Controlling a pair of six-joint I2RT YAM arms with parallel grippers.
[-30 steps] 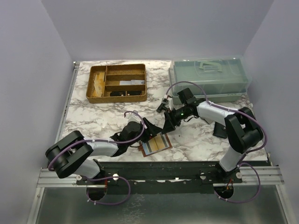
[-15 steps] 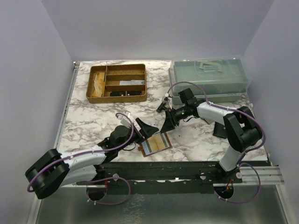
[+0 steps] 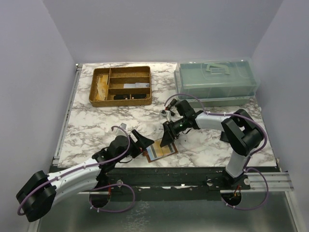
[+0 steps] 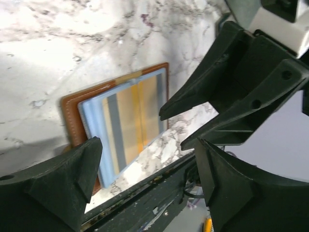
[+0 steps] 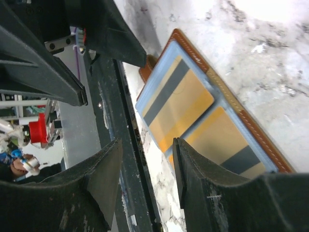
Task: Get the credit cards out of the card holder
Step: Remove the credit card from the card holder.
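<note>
I am seeing a reddish-brown card holder edged with pale stitching, on a white table running with grey marble veins. The credit cards are showing light blue borders, tan and orange panels and a dark grey stripe. My left gripper and right gripper are looking plain black. A tray is showing speckled gold-brown, and a box is looking pale translucent green.

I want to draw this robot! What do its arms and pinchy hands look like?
The left arm and the right arm both have smooth white tube-like segments joined by chunky black joints. A thin purple cable loops along each one. The left gripper and right gripper are matte black, each with two broad, wedge-shaped fingers that taper to a point.
</note>
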